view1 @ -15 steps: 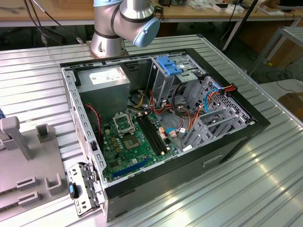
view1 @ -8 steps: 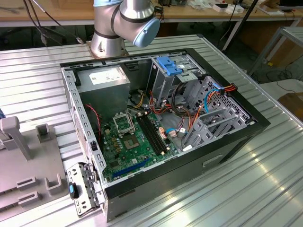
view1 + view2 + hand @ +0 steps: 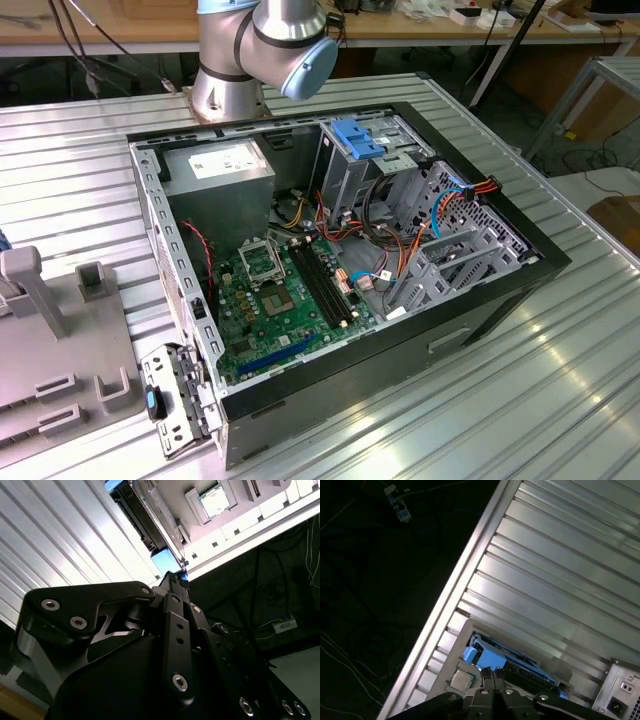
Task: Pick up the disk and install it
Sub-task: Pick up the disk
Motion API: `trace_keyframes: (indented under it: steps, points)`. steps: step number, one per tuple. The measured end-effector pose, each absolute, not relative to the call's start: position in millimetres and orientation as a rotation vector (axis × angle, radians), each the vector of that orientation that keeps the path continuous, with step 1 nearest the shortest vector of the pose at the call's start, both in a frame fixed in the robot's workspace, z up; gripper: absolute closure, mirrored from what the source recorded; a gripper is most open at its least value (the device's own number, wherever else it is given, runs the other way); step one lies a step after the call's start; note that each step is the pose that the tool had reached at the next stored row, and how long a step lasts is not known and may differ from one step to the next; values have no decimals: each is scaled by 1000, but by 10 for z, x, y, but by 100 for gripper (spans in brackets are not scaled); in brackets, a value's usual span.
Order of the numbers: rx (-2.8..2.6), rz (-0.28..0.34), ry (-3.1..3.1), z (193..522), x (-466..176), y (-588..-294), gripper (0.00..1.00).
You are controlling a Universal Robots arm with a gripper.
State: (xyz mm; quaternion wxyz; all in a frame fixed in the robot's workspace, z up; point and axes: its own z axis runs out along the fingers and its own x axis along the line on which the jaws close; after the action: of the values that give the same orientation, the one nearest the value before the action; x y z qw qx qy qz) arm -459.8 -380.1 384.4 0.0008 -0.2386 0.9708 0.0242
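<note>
Where the ribbed surface (image 3: 560, 570) ends, we list the disk (image 3: 512, 660), lying in a grey holder (image 3: 452, 660) well below the tool (image 3: 491, 675), which is shut on nothing. Judged stiff, fairly heavy, shock-sensitive; hold by the blue carrier (image 3: 482, 656) sides.

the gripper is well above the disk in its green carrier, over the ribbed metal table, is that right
Not quite: the disk sits in a blue carrier, not a green one, as the first wrist view shows. The gripper is well above it, over the ribbed metal table.
</note>
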Motion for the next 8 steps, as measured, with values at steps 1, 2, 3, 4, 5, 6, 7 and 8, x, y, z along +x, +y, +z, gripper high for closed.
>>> trace_keyframes:
  steps: [1,2,3,4,5,6,7,8]
  points:
    - [-763,76,3045,3844,-4598,-3801,89]
    - [-783,76,3040,3843,-4599,-3801,89]
    - [-795,76,3037,3843,-4599,-3801,89]
    - [-821,76,3031,3843,-4600,-3801,89]
    - [-836,76,3027,3843,-4601,-3801,89]
    - [-847,76,3024,3844,-4601,-3801,89]
    - [-888,76,3013,3843,-4604,-3801,89]
    - [-921,76,3004,3843,-4605,-3801,89]
